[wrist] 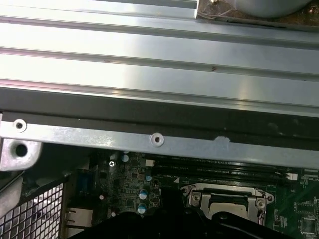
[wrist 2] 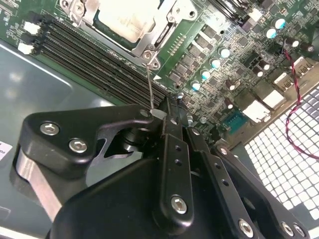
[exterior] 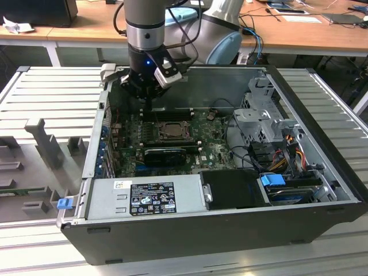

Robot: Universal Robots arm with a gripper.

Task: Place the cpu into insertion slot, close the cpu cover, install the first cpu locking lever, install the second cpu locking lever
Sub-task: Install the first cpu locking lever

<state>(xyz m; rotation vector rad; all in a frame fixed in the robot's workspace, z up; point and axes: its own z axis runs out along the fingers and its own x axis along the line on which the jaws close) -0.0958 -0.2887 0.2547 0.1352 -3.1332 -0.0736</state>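
You're in a robotics lab: wooden desks with cables behind the gripper, an open computer case on a ribbed aluminium bench beneath it

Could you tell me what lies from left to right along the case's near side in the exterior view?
Blue latch, silver power supply, black box, blue drive tab.

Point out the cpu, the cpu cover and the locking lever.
cpu (wrist 2: pixel 124 20): second wrist view, middle of its beige face.
cpu cover (wrist 2: pixel 164 27): second wrist view, silvery frame side beside the cpu.
locking lever (wrist 2: pixel 149 84): second wrist view, midway along the thin wire.
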